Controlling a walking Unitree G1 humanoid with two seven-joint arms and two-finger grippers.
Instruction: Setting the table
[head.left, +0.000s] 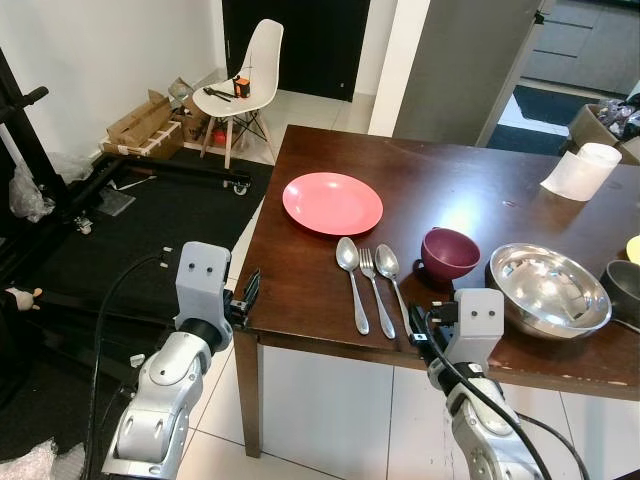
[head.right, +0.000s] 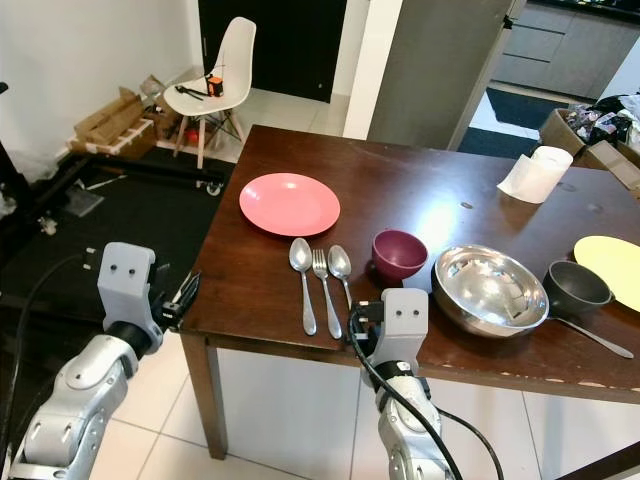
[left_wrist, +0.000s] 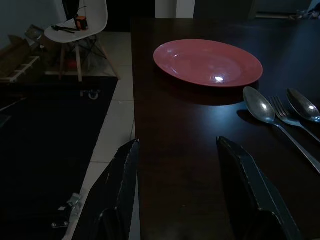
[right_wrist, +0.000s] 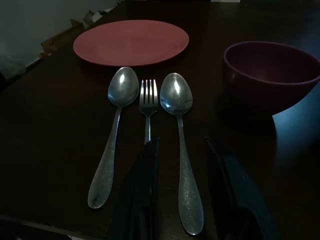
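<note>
From the left eye, a dark wooden table (head.left: 330, 290) is standing on pale tiles, its near-left corner pointing toward the robot. A pink plate (head.left: 332, 203) is lying near the table's left edge, with bare wood around it. Just in front of it, two spoons and a fork (head.left: 376, 291) are lying side by side, the left spoon (head.left: 352, 282) and right spoon (head.left: 393, 281) flanking the fork. A maroon bowl (head.left: 448, 253) is sitting just to their right, a steel bowl (head.left: 548, 288) beyond that, both close to the near edge. The left gripper (head.left: 248, 294) is hovering at the table's left edge, near the corner. The right gripper (head.left: 422, 330) is hovering over the near edge, at the cutlery handles.

From the right eye, a dark bowl (head.right: 576, 287) and a yellow plate (head.right: 610, 268) are lying further right, and a white chair (head.right: 212, 80) is standing well away across open floor.

From the left wrist, the left gripper's fingers (left_wrist: 250, 192) are standing apart, holding nothing, straddling the table's edge: one over the floor, one over the wood.

From the right wrist, the right gripper's fingers (right_wrist: 145, 190) are standing apart and gripping nothing, one on either side of the right spoon's handle, the fork's handle running beneath one finger.
</note>
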